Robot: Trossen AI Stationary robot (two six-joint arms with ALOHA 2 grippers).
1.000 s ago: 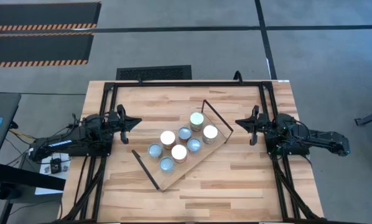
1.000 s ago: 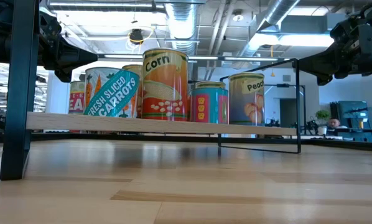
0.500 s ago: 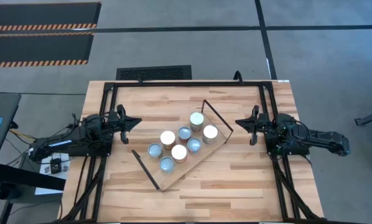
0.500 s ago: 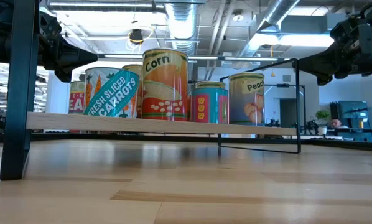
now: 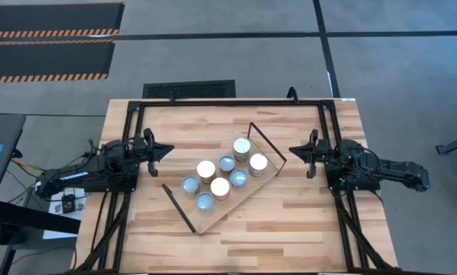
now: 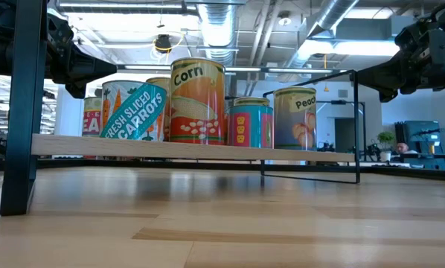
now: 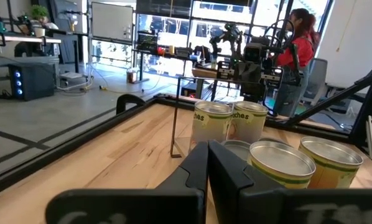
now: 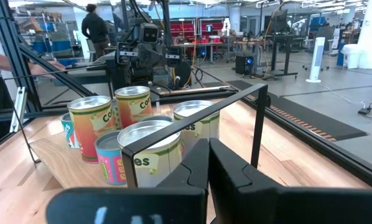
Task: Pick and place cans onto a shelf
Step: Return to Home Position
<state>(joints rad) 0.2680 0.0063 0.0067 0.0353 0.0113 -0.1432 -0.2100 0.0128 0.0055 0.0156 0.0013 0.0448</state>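
Eight cans (image 5: 220, 186) stood clustered on the shelf (image 5: 227, 208), a light-wood board lying at a slant across the middle of the table (image 5: 290, 229). All were upright, some with white tops and some blue-grey. They sat in two rough rows and left the board's near end bare.

From table height, the corn can (image 6: 197, 100) stood foremost. The sliced carrots can (image 6: 133, 112) was just beside it on one side, a short teal can (image 6: 251, 125) on the other, and the peaches can (image 6: 295, 117) beyond that.

The left claw (image 5: 170, 150) hung by the table's left edge, its fingers pressed together on nothing and its tip aimed at the shelf but well apart from it. The right claw (image 5: 292, 150) mirrored it at the right edge, likewise closed and empty.

Beyond the table, a person in a red top (image 7: 298, 50) stood among the room's equipment.
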